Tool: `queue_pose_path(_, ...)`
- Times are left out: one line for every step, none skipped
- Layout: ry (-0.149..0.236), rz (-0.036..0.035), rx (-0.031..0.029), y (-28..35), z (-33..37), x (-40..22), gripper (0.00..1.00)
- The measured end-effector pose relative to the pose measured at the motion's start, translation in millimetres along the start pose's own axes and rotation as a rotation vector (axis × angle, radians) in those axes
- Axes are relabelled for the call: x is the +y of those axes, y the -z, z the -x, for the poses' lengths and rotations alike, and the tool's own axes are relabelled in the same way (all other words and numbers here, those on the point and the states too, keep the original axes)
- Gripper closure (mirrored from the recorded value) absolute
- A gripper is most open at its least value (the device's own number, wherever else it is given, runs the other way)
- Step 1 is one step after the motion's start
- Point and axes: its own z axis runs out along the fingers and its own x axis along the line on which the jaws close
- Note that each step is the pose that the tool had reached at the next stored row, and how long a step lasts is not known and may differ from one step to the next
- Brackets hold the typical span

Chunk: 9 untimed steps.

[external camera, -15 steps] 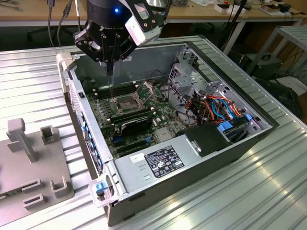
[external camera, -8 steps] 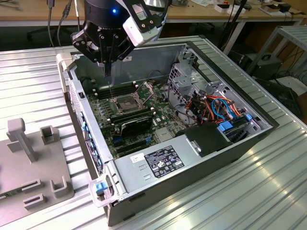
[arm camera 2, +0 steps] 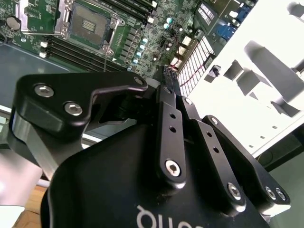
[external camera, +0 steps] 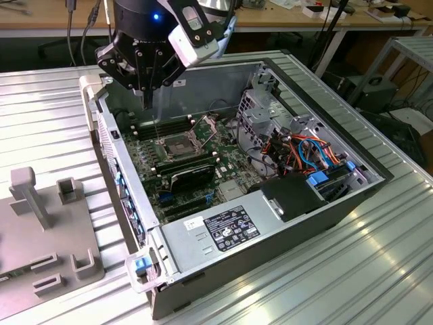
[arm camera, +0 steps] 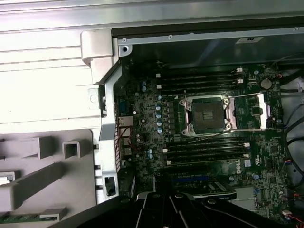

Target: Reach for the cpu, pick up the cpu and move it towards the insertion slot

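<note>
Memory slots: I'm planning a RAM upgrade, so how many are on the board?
8. In the first wrist view, four memory slots run along one side of the square socket and four along the opposite side. Part of the board is covered; more may be hidden.

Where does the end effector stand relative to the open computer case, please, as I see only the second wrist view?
Observer: In the exterior view, the black end effector hangs above the open grey metal computer case, over its far corner on the exterior view's left, higher than the rim.
Operator: Thank you. Where is the socket from there?
Observer: The square insertion slot with a shiny metal frame lies on the green motherboard at the case's floor, lower and slightly toward the exterior view's right of the end effector.
Operator: What sits beside it?
Observer: A black rectangular block lies just beyond the long black memory slots, toward the silver power supply box.
</note>
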Motion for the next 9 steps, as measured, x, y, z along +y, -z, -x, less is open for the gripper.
queue_pose_path(0.0,0.0,0.0004,0.0,-0.3,0.0,0.89)
queue_pose_path(0.0,-0.0001,0.0009,-0.1,-0.9,-0.1,0.89)
queue_pose_path(0.0,-0.0002,0.0014,-0.2,-1.2,-0.1,0.89)
queue_pose_path(0.0,-0.0001,0.0016,-0.3,-1.5,-0.1,0.89)
queue_pose_path(0.0,-0.0001,0.0018,-0.3,-2.1,-0.2,0.89)
queue_pose_path(0.0,-0.0001,0.0019,-0.4,-2.4,-0.2,0.89)
queue_pose_path(0.0,-0.0002,0.0021,-0.4,-2.8,-0.2,0.89)
queue_pose_path(0.0,-0.0001,0.0023,-0.5,-3.0,-0.3,0.89)
queue_pose_path(0.0,-0.0002,0.0026,-0.5,-3.5,-0.3,0.89)
